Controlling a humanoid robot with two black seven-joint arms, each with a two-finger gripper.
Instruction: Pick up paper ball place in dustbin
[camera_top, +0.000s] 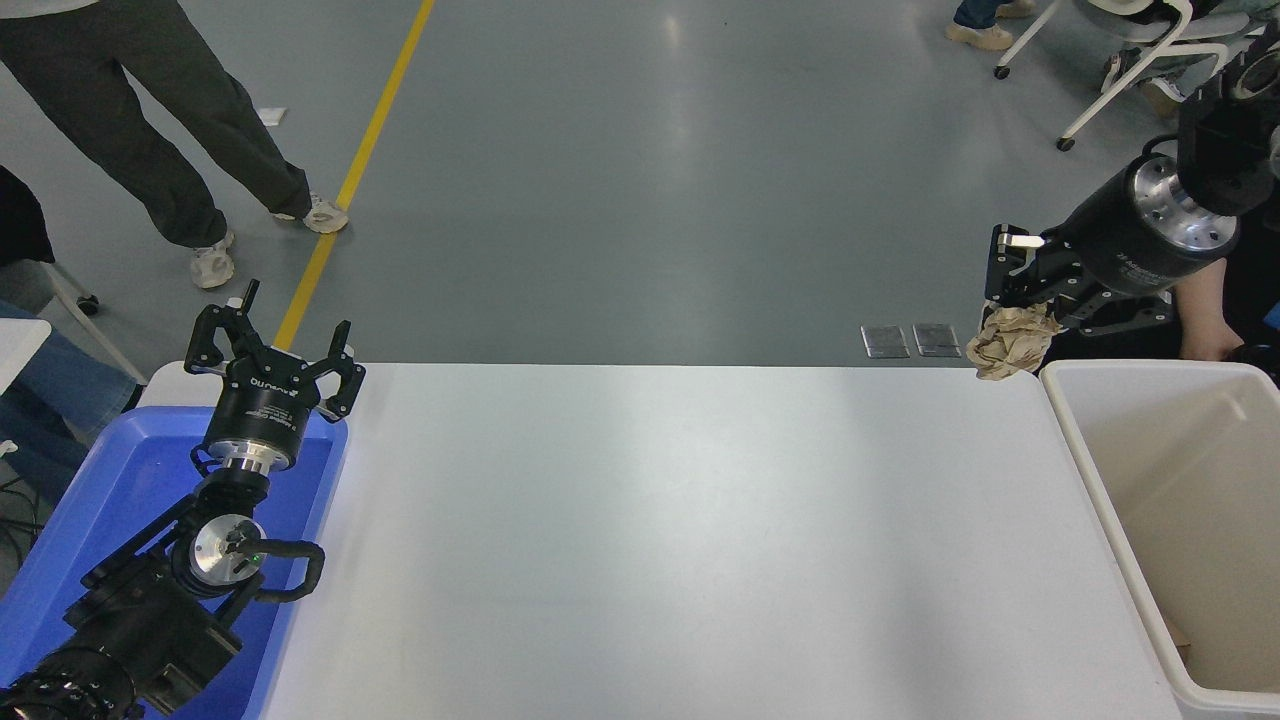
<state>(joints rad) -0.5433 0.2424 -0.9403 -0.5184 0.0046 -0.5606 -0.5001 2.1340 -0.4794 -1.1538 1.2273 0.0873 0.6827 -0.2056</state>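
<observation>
Clutching the paper ball (1010, 341) between its closed black fingers, the right gripper (1022, 300) hangs in the air above the far right corner of the white table (680, 540). Its silver-collared wrist slopes up and to the right toward the picture's edge. The tan, creased wad droops below the fingertips, lifted clear of the tabletop and just left of the far left corner of the dustbin (1095, 480). That off-white tub with its thick rounded rim stands against the table's right side, and its cream inner walls run out of view at the right edge. A scrap of brown shows low against its near left wall.

Behind the raised arm, a person in black (1215, 310) leans at the tub's far end, one hand near its rim. Two metal floor plates (910, 340) lie on the grey floor just beyond the table's far edge.

Across the table, the left gripper (275, 345) rests parked at the lower left, fingers spread wide with nothing between them, pointing away from the camera over the far end of a blue plastic tray (70, 540). A yellow line (360, 165) crosses the floor beyond it, where a second person's legs in dark trousers and pale shoes (180, 140) stand. A white-framed wheeled chair (1150, 70) sits at the upper right.
</observation>
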